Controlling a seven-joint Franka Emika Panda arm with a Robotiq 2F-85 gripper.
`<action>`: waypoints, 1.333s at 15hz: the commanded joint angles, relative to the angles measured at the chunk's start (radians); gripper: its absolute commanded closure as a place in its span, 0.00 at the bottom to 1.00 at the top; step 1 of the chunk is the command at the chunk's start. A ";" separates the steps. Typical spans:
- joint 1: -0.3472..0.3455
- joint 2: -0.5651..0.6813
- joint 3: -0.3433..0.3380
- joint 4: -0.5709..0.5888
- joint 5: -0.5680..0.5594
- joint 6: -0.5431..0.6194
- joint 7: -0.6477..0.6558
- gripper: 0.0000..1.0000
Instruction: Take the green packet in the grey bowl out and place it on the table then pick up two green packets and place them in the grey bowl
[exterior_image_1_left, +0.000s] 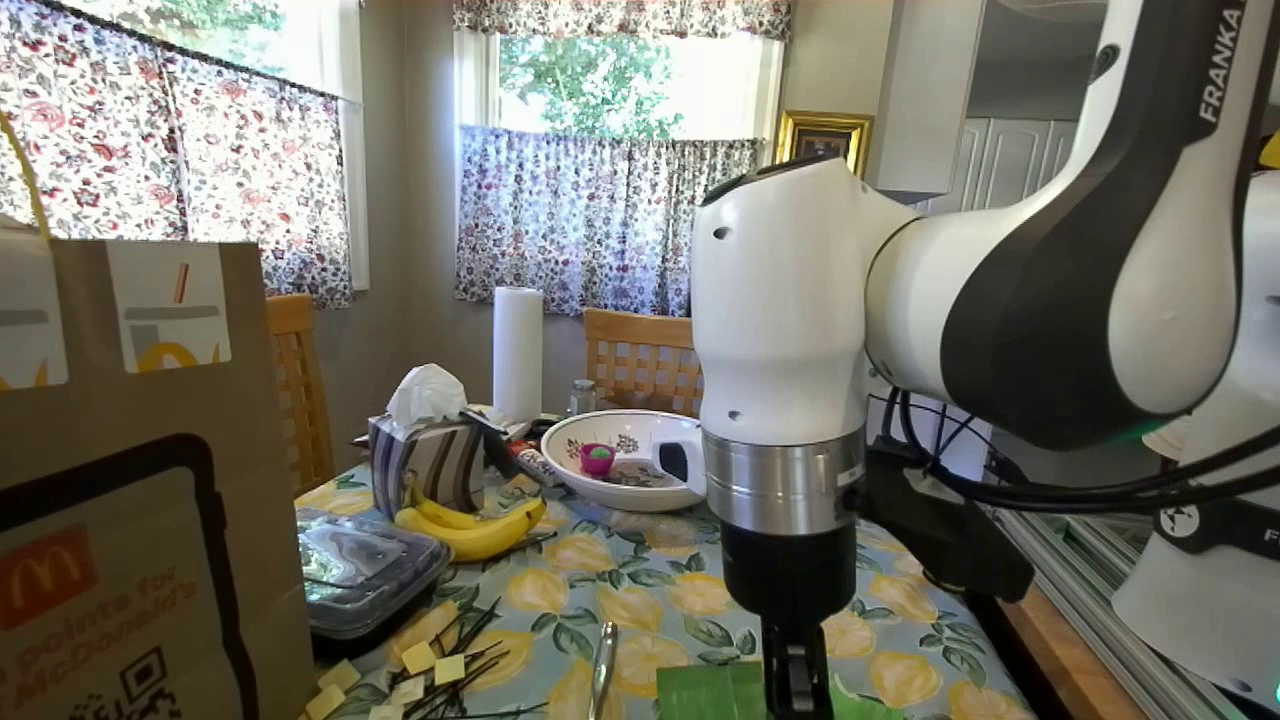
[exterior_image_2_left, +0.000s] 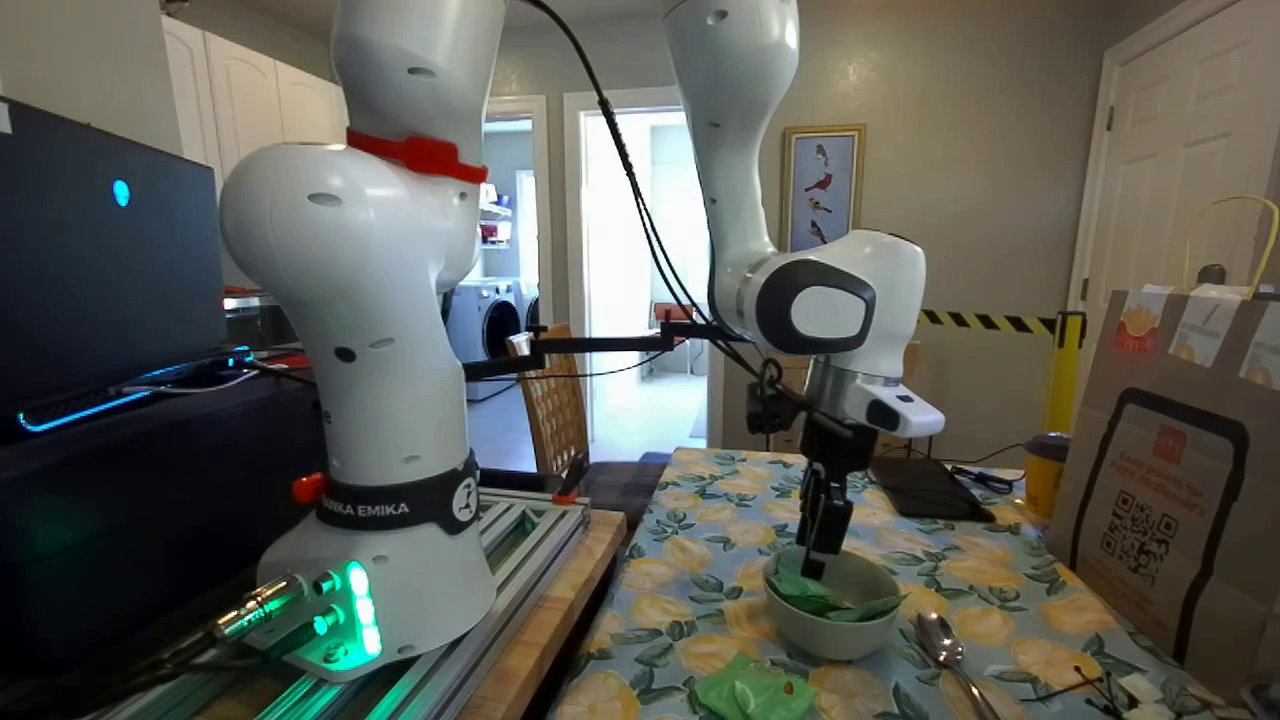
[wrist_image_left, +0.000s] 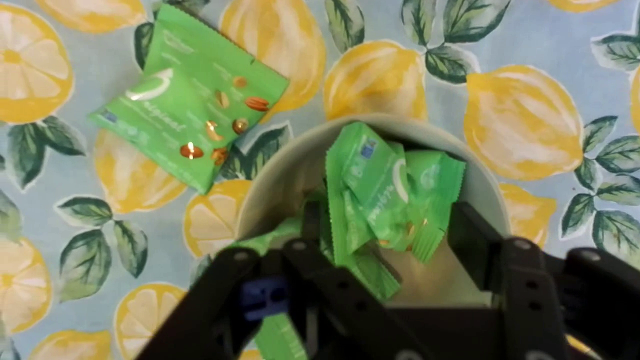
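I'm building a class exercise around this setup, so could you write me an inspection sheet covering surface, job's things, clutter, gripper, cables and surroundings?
Surface: lemon-print tablecloth, running under the bowl.
Grey bowl: upright, holding green packets; count unclear, part of the contents is hidden.
Loose green packet: lying on the cloth beside the bowl.
Clutter: spoon near the bowl; paper bag, bananas and striped tissue box farther off.
Gripper: open, spanning a packet in the bowl in the wrist view; contact cannot be told.
Cables: black cable running down beside the arm.
Surroundings: wooden chair, floral curtains, laptop.
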 joint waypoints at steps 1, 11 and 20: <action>0.014 0.023 -0.019 0.027 0.012 -0.012 -0.023 0.01; 0.059 -0.181 -0.054 -0.108 -0.125 -0.077 0.045 0.00; 0.002 -0.361 -0.010 -0.191 -0.194 0.089 0.024 0.00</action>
